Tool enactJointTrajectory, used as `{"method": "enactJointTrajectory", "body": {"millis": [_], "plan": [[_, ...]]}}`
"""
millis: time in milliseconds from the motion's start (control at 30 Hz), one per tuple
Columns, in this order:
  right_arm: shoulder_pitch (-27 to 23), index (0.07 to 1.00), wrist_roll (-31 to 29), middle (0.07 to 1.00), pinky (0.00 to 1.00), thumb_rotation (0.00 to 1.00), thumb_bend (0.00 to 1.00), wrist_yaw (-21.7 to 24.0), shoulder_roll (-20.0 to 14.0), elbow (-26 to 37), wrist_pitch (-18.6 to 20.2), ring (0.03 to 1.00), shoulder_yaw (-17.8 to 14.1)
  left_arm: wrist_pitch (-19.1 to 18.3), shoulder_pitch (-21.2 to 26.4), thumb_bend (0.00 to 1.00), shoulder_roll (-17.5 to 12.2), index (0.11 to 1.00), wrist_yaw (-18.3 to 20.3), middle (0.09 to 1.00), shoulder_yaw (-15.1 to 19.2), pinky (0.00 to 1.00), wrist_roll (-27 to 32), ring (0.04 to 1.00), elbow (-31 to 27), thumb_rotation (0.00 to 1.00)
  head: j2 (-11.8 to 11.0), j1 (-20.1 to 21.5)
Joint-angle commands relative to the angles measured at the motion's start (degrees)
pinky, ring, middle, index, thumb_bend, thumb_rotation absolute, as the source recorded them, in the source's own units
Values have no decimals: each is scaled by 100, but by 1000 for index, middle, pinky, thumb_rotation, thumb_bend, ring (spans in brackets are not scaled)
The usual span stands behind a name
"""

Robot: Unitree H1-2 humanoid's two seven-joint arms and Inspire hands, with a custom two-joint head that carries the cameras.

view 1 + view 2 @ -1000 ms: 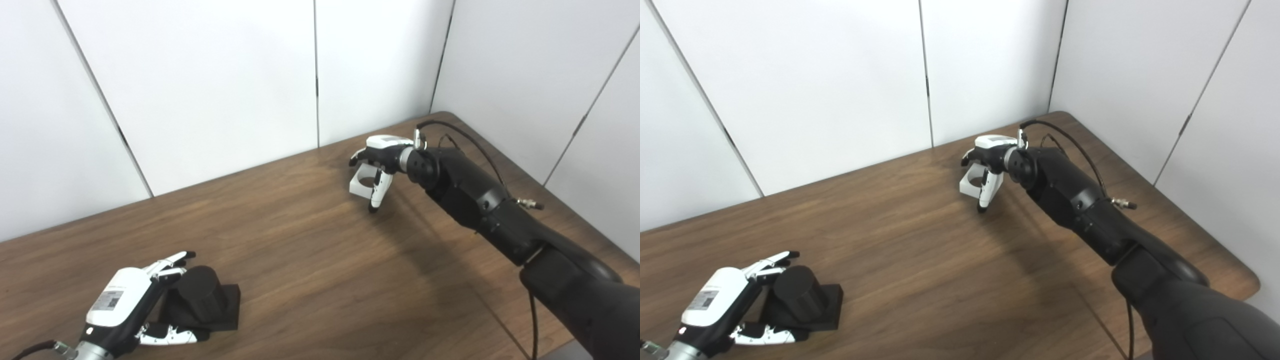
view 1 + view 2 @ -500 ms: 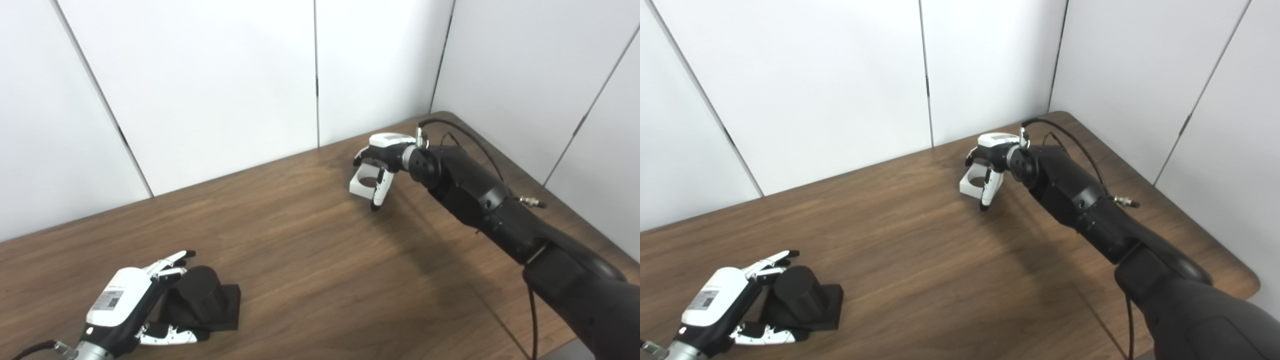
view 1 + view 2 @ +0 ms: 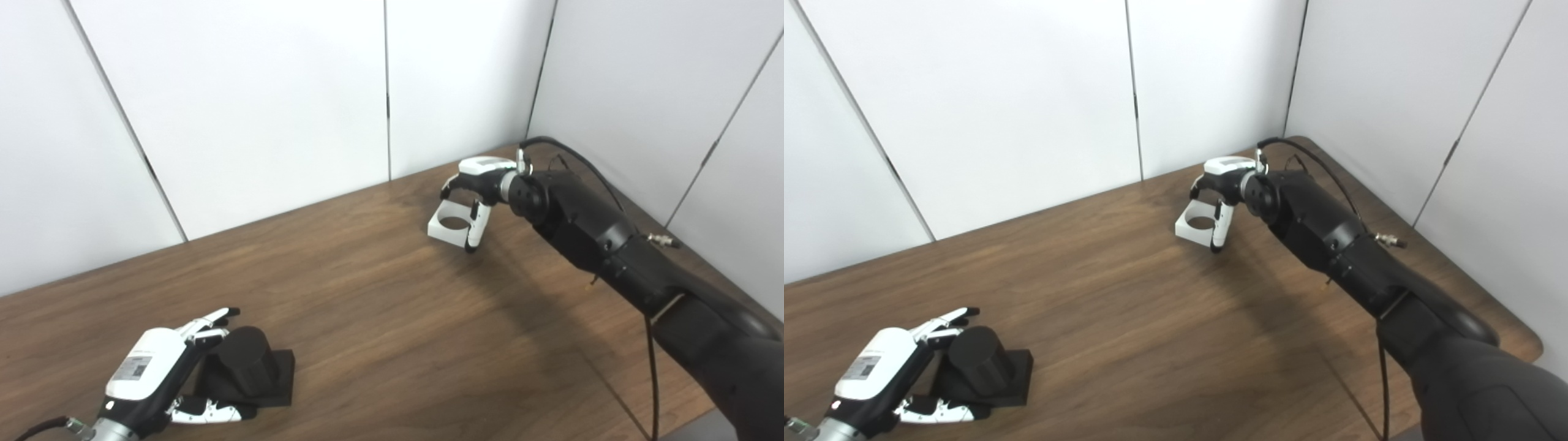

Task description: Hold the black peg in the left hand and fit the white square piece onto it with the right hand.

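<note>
Setting: dark wooden table (image 3: 380, 318) set against white wall panels (image 3: 257, 104).
Left hand (image 3: 150, 376): near left corner, fingers curled around the black peg, thumb lying along its base; it seems to grip, though contact is hard to confirm.
Black peg (image 3: 245, 361): upright cylinder on a square black base resting on the table.
White square piece (image 3: 450, 228): far right of centre, round hole showing, lying flat on the table.
Right hand (image 3: 474, 196): fingers open around the white square piece, not gripping it.

A dark brown wooden desk (image 3: 380, 318) with a rounded far corner stands against white wall panels (image 3: 263, 104). Thin dark seams separate the panels. The light is soft and even.
</note>
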State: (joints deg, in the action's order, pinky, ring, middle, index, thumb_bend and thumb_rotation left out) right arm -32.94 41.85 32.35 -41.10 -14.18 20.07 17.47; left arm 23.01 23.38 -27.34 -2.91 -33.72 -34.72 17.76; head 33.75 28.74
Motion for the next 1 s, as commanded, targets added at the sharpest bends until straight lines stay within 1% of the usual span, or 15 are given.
{"method": "enactJointTrajectory", "body": {"millis": [0,133,233,333,433,567,667,800,900,967], "plan": [[-313,840,72,921,807,146,888,-55,-246,187,66,908,-127,76,-452,524,-96,490,853,890,-389,671,-241,820,152,57,1,2],[-265,840,230,919,812,161,882,-180,-171,227,241,910,-121,18,-457,524,-108,490,926,895,-396,685,-220,827,118,57,17,17],[-230,835,417,909,815,220,881,-321,-114,270,383,897,-94,53,-452,524,-105,490,909,896,-389,682,-220,827,145,57,24,16],[-204,835,531,908,825,259,884,-394,-42,301,475,899,-93,60,-449,524,-101,490,887,893,-387,678,-250,826,162,57,32,13],[-198,843,582,911,829,289,885,-394,6,322,519,905,-71,56,-445,524,-101,490,889,894,-392,673,-264,824,157,58,32,13],[-194,851,583,915,834,296,881,-388,58,320,518,908,-71,95,-450,524,-91,490,848,894,-380,667,-245,820,197,57,32,13],[-193,848,529,915,828,282,888,-374,92,301,488,902,-88,155,-447,524,-78,490,785,892,-369,668,-234,820,255,57,61,-3],[-210,849,492,917,824,234,887,-307,91,257,426,897,-54,75,-441,524,-84,490,885,895,-370,672,-209,827,201,57,63,-11],[-211,846,460,919,825,191,896,-303,97,223,398,901,-63,59,-439,524,-81,490,892,893,-371,674,-219,826,191,57,77,-44],[-201,845,429,920,821,180,898,-300,93,225,382,900,-69,63,-440,524,-81,490,890,891,-374,673,-225,824,193,57,77,-44]]}}
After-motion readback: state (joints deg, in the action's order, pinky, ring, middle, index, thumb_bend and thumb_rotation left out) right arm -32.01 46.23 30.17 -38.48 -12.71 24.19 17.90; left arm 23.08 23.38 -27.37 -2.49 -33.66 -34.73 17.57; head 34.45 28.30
